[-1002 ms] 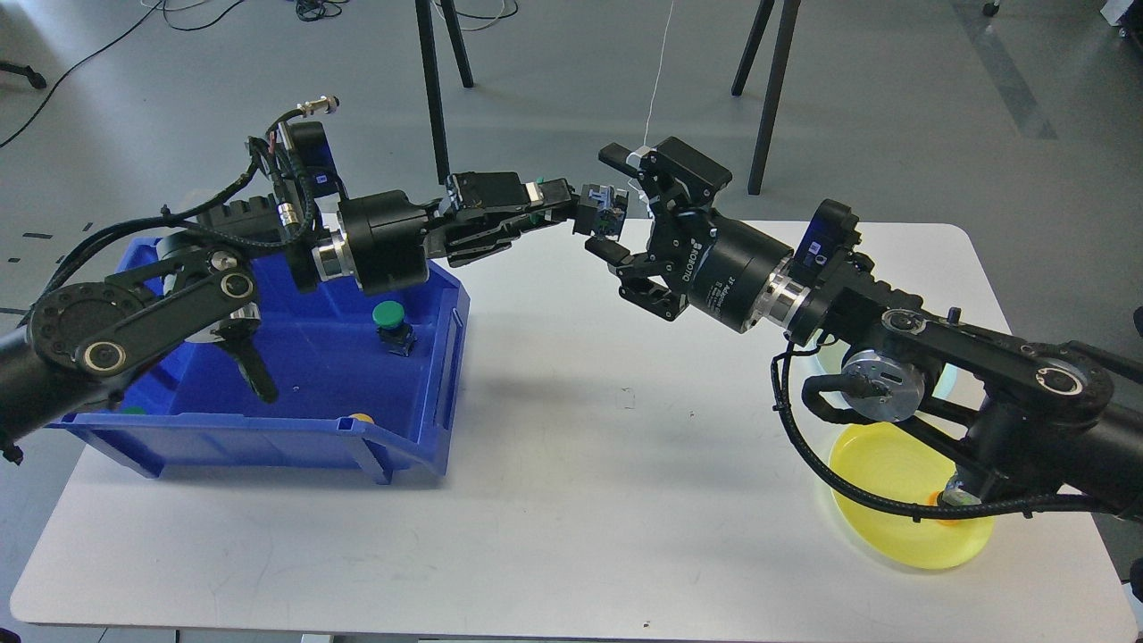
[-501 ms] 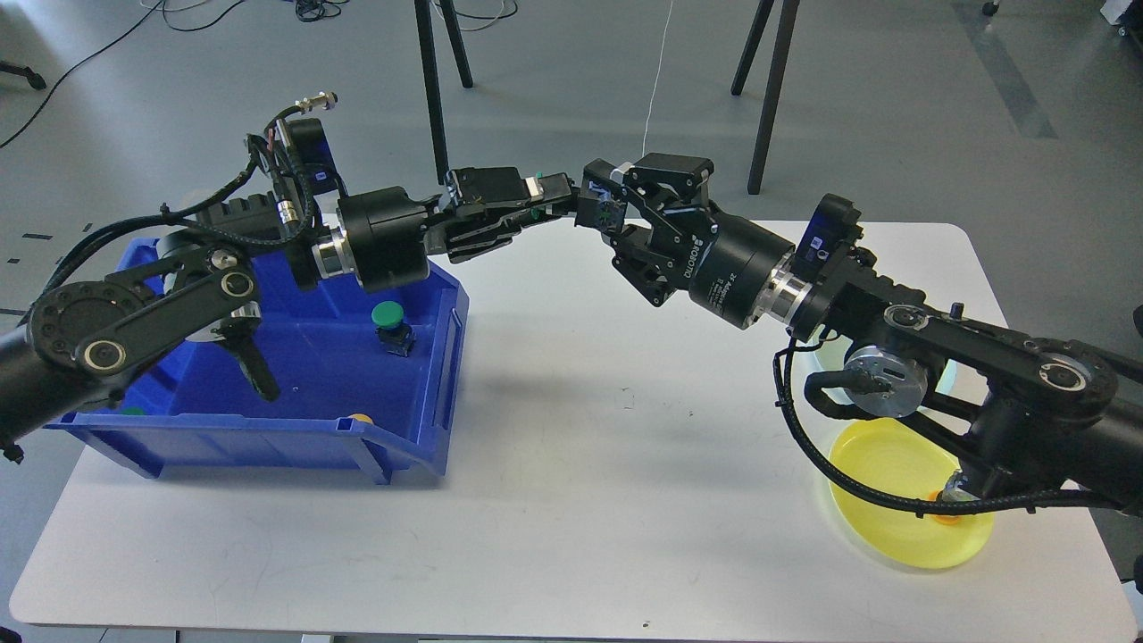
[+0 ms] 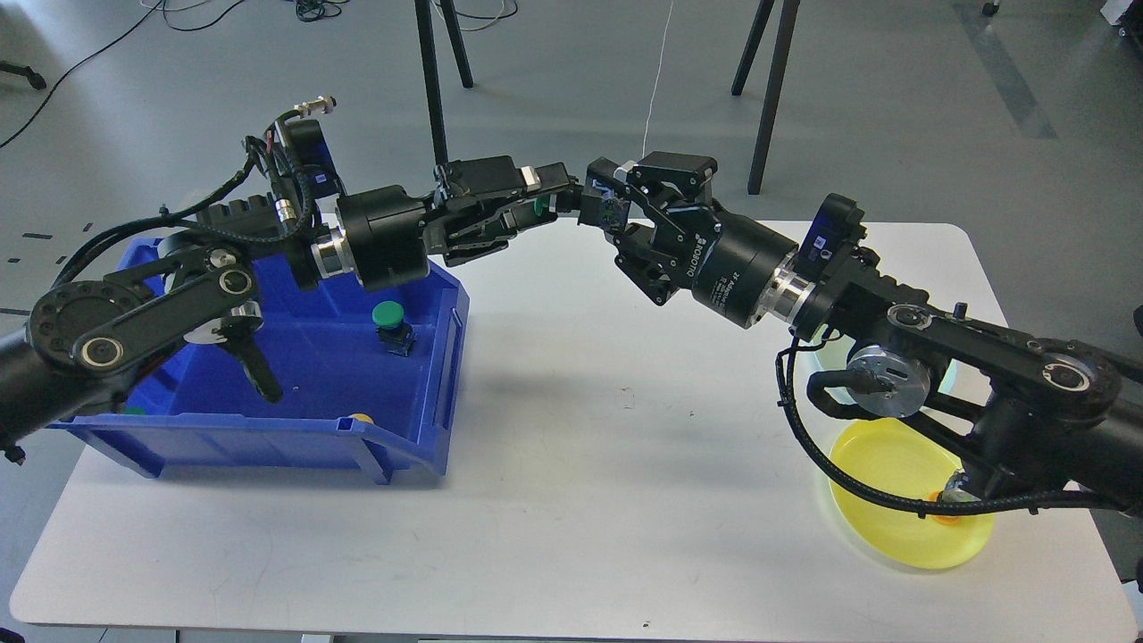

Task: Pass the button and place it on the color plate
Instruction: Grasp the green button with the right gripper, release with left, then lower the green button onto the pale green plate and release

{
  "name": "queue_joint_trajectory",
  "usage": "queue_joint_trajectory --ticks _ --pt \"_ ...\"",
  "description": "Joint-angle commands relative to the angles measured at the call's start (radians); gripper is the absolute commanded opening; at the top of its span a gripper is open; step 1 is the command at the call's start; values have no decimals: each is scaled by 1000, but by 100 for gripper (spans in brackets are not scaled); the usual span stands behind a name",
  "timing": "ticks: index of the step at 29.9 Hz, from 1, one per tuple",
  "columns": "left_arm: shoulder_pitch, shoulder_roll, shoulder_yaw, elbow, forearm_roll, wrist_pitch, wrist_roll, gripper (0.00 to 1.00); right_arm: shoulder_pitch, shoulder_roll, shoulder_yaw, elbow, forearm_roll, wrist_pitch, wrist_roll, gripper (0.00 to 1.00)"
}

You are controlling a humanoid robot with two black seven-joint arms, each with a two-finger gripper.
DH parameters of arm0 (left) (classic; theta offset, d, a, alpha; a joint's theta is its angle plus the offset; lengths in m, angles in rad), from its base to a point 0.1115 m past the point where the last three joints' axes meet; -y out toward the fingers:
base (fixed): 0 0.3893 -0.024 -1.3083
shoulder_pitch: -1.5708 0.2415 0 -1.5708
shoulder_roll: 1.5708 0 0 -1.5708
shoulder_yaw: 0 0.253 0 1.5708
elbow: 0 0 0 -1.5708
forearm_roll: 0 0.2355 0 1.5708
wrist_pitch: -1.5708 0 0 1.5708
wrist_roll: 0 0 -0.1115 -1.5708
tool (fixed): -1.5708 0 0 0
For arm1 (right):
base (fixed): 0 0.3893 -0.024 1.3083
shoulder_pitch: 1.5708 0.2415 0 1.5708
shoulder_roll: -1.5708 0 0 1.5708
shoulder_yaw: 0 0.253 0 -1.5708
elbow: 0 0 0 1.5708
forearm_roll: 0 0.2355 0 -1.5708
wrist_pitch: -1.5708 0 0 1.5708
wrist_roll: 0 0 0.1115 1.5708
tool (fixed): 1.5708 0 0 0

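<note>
Left hand [image 3: 563,189]: releasing the green button [image 3: 538,204]
Right hand [image 3: 616,210]: closing around its black base, grip unclear
Risk: early release dropping it onto the counter [image 3: 571,464], missing the pale plate [image 3: 902,500]

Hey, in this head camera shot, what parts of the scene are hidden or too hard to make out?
Head view only:
- Button at the handover: mostly covered by both claws, some green visible.
- Left claw and right claw: dark, overlapping; which one grips is unclear.
- Yellow plate: far side hidden by the right arm.
- Blue bin: left interior covered by the left arm.
</note>
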Motion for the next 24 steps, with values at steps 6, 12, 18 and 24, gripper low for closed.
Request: queue_joint_trajectory --ticks 6,12,18,24 --pt "1 2 1 2 -3 -1 -1 93 -209 -93 173 -12 -4 -300 -9 1" --pt "-1 -1 1 4 -3 -1 -1 93 -344 -83 201 -81 -2 -592 -64 1" --pt "-7 -11 2 19 -3 -1 -1 93 -371 -49 131 -252 -4 -592 -101 1" --pt "-7 -14 4 20 -3 -13 -1 93 -363 -21 148 -449 13 -592 -106 1"
